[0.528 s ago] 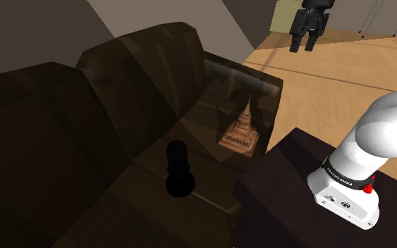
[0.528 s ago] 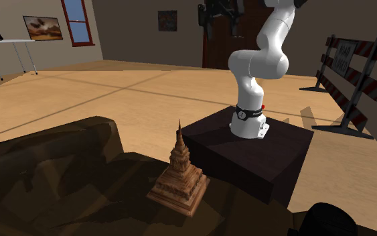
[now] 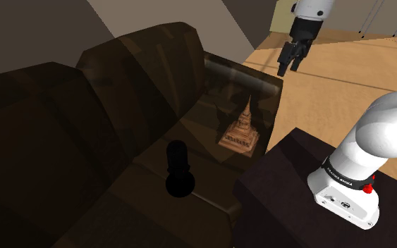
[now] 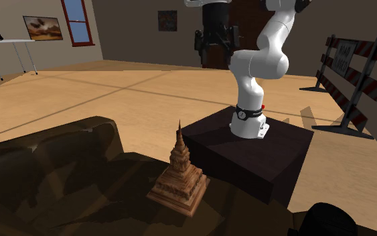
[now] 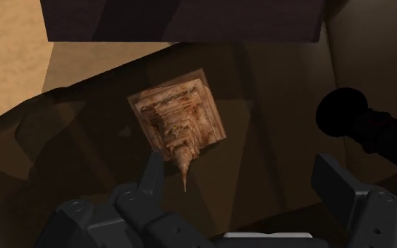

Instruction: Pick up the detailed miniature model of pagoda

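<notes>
We see the pagoda model (image 3: 242,130) standing upright on the seat of a dark brown sofa (image 3: 84,106), close to the armrest at the end nearest the stand (image 3: 281,176). It is a brown, stepped piece with a square base and a thin spire. A black, rounded thing (image 3: 178,169) lies on the same seat, apart from the pagoda and further from the armrest.

The white arm (image 3: 380,141) rises from the stand, bends at its elbow, and carries the tool (image 3: 286,68) high above the wooden floor, well above the pagoda and pointing downward. In the second exterior view the arm (image 4: 260,60) stands tall on the stand (image 4: 254,151), with the pagoda (image 4: 179,175) low in front on the sofa (image 4: 59,167).

In the wrist view the tool (image 5: 242,180) has its fingers (image 5: 152,172) wide apart with nothing clasped. The pagoda (image 5: 178,123) lies far below, its spire pointing up beside one finger, and the black thing (image 5: 352,116) lies off toward the other.
</notes>
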